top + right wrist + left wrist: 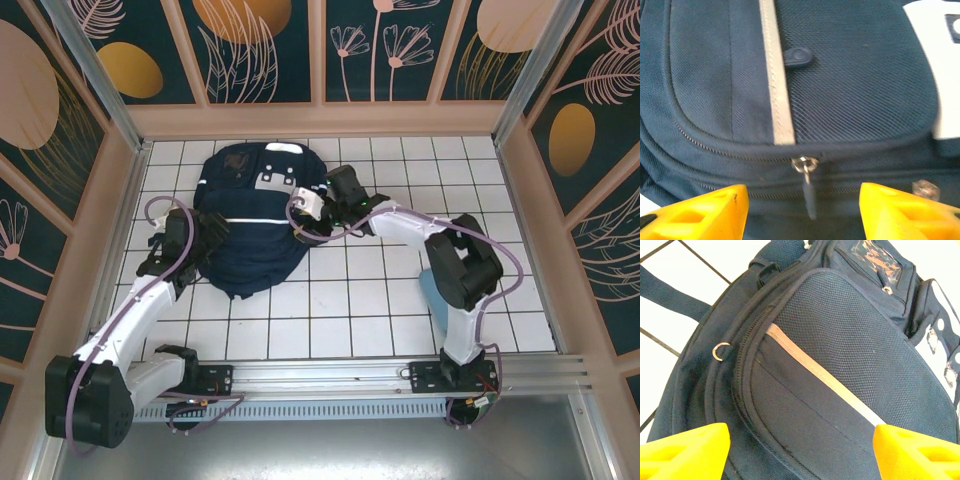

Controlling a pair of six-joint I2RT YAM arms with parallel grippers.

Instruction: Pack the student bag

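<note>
**A:** The student bag (250,225) lies flat on the white tiled table (400,300), front panel up. Our left gripper (801,445) is at its left flank and our right gripper (802,200) at its right. Its long axis runs away from our bases.

**B:** And what do we hold?

**A:** Nothing. Both pairs of yellow fingers stand well apart just above the cloth, with nothing pinched between them.

**B:** Which one do we count on next?

**A:** The right, we judge. A zip pull (809,197) hangs straight between its fingers, pointing back toward the wrist. The zip track runs crosswise from one finger to the other. The left gripper sits over the opposite flank, near a small metal ring (720,351) and well apart from that pull.

**B:** How will it handle?

**A:** Soft, we expect. We see coarse navy mesh, padded domed pockets, a smooth pale stripe (776,75), a rubbery tab (799,56) and a stiffer white patch (935,60). The pull is thin and may slip, and the cloth may bunch if we tug.
</note>
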